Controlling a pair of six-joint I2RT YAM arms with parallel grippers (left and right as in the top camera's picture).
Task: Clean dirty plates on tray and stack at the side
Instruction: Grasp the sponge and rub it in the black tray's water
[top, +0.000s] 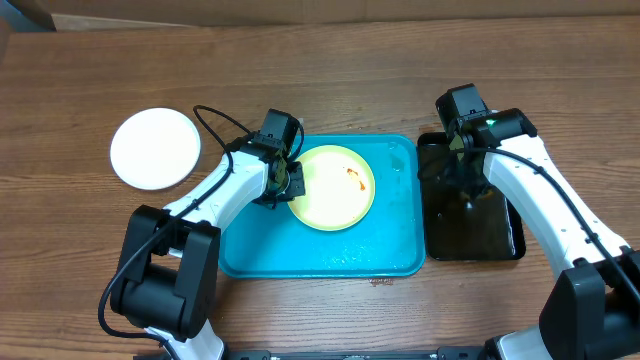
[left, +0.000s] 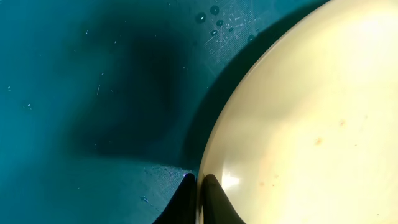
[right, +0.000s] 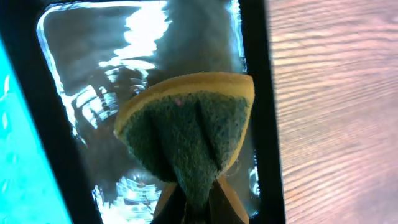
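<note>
A pale yellow-green plate (top: 335, 187) with an orange-red smear lies on the turquoise tray (top: 395, 240). My left gripper (top: 290, 183) is shut on this plate's left rim; in the left wrist view the two fingers (left: 200, 180) pinch the plate's edge (left: 311, 124) over the tray floor (left: 93, 93). A white plate (top: 155, 148) lies on the table at the far left; I cannot tell whether another lies under it. My right gripper (top: 468, 190) is shut on a green-and-yellow sponge (right: 186, 124) over the black tray.
The narrow black tray (top: 500, 240) holds water (right: 81, 74) and stands right of the turquoise tray. Water drops sit on the turquoise tray's floor. Wood table (right: 336, 93) lies to the right of the black tray.
</note>
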